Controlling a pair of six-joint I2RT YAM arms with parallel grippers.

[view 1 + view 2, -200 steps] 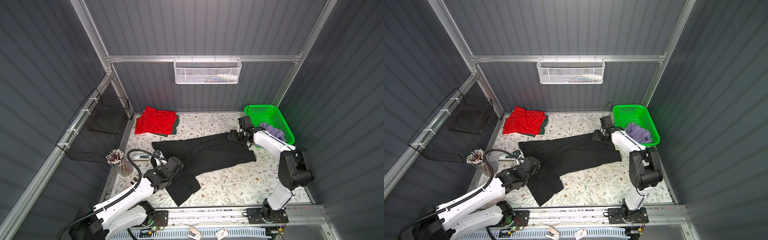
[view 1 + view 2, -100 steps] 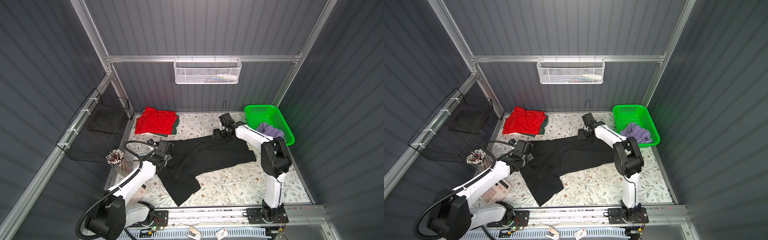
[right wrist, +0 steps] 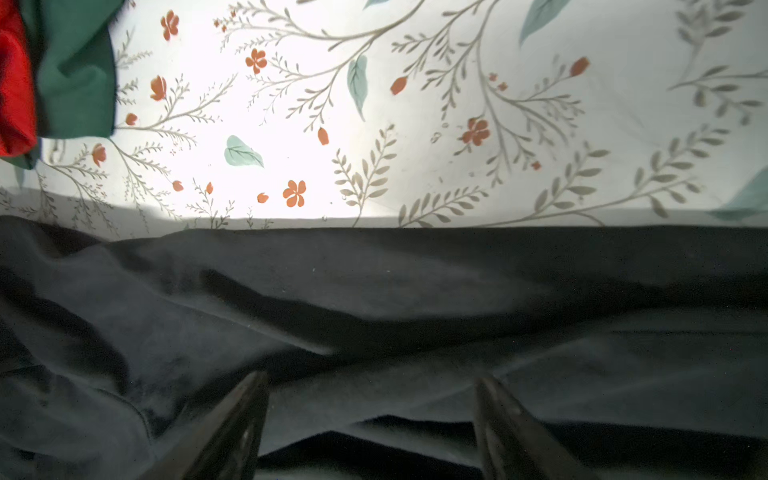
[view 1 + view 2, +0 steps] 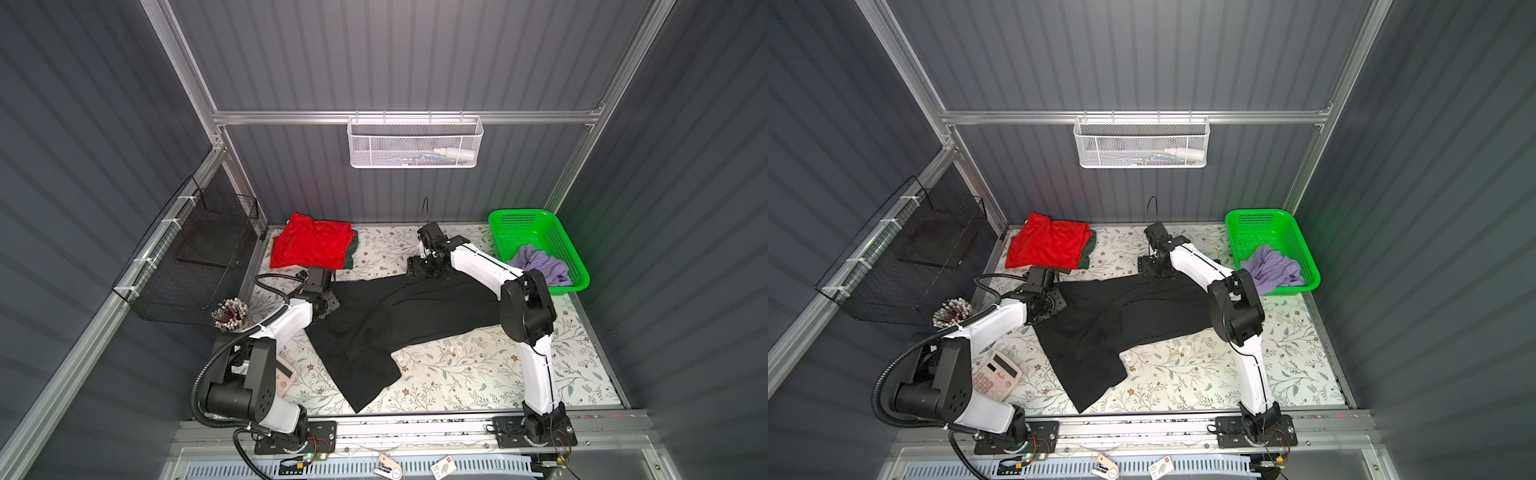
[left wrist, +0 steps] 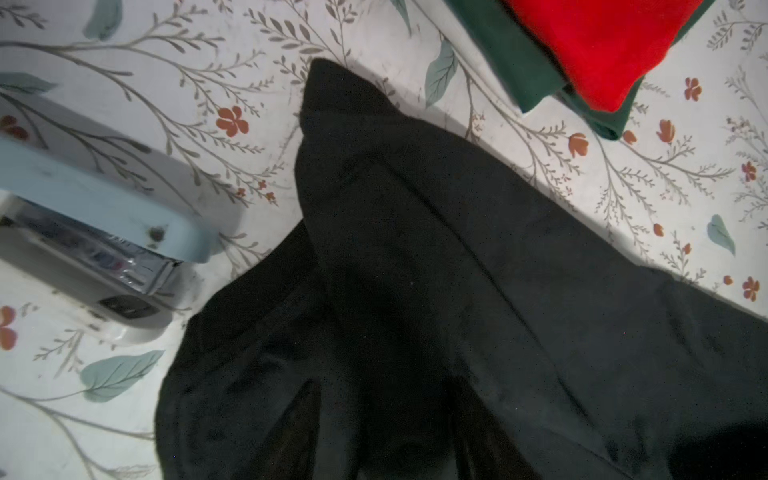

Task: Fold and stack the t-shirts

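The floral table (image 4: 457,374) is mostly taken up by the black t-shirt (image 4: 399,316). It lies crumpled through the middle, a broad band running out toward 3 o'clock and a long flap trailing toward 7 o'clock. Its outline is much as it was a second ago, so nothing has been folded in that time.

What has changed is where the arms are. The right arm has swung from beside the green basket (image 4: 523,232) at 2 o'clock to the shirt's far edge near 12 o'clock. The left arm has gone from the near-left part of the cloth up to its corner at 10 o'clock. I judge that both are taking positions to spread or pull the shirt flat, so the fold itself is not yet begun.

At 11 o'clock the red t-shirt (image 4: 311,245) lies folded on the dark green t-shirt (image 5: 503,58). That is three stacked, with a white one under the green. The lavender t-shirt (image 4: 540,266) sits bunched in the basket, not yet handled.

The right gripper (image 3: 372,376) hangs over the black hem with its jaws spread wide and nothing between them. The left gripper (image 4: 326,301) is at the shirt's corner. Its dark fingers merge with the dark cloth in the wrist view, but they are still apart and have not pinched anything yet.
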